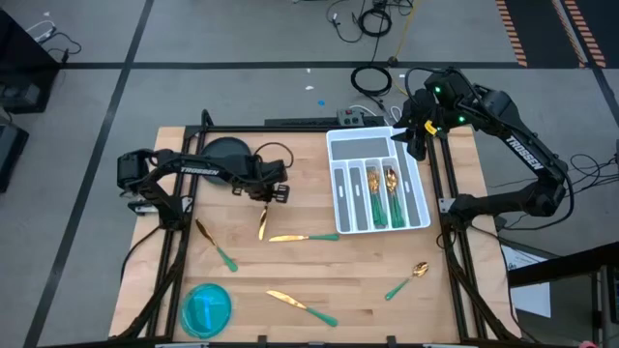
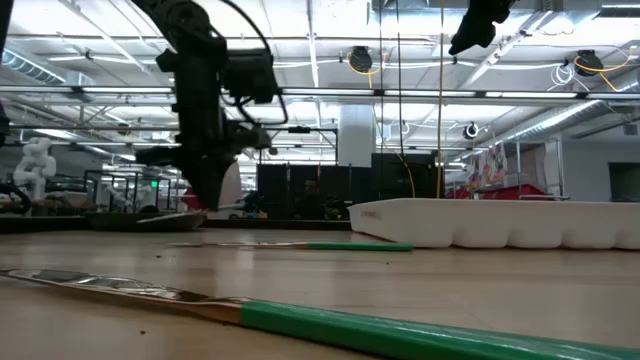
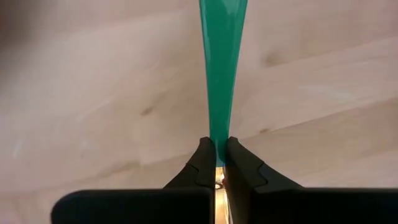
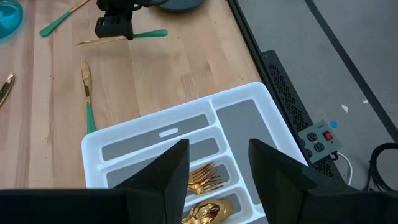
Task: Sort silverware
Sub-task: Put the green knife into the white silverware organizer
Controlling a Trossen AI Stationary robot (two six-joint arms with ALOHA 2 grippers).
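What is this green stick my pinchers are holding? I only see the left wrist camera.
Observer: It's the handle of a piece of silverware. Its gold head sticks out on the other side of the left gripper.
Operator: Where should it go?
Observer: Probably the white tray on the table's right side. Gold-headed pieces already lie in its slots.
Operator: Is the other arm in the way?
Observer: The right gripper hangs open above the tray's far end, holding nothing.
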